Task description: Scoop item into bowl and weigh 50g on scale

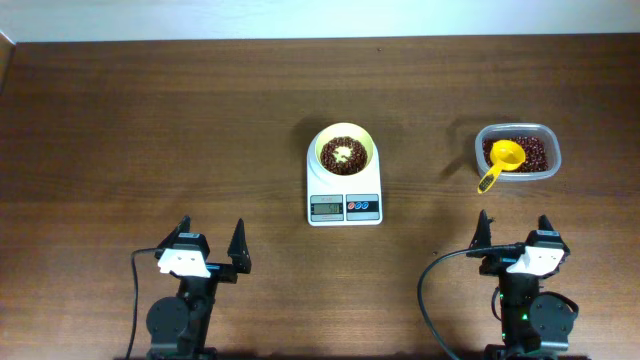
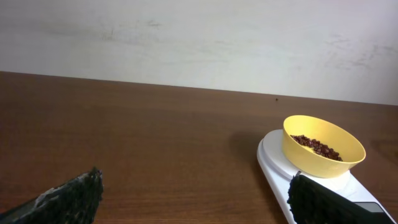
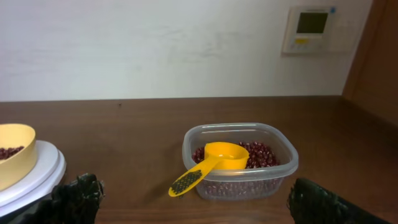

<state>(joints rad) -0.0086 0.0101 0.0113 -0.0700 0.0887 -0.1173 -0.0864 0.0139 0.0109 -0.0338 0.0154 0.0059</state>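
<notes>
The pale-yellow bowl [image 1: 345, 152] stands on the white scale [image 1: 344, 195] at the table's middle and holds some dark reddish-brown beans [image 1: 345, 156]. The bowl [image 2: 322, 151] and scale [image 2: 277, 163] also show in the left wrist view, at the right. More beans [image 3: 261, 153] fill a clear plastic container [image 1: 518, 152] at the right, with a yellow scoop [image 1: 503, 161] resting in it, its handle over the near rim. My left gripper [image 1: 211, 239] is open and empty near the front edge, left of the scale. My right gripper [image 1: 514, 231] is open and empty, in front of the container [image 3: 240, 161].
The brown wooden table [image 1: 160, 130] runs to a pale wall at the back. A wall thermostat [image 3: 308, 27] shows in the right wrist view. A dark wooden panel [image 3: 378, 62] stands at the far right.
</notes>
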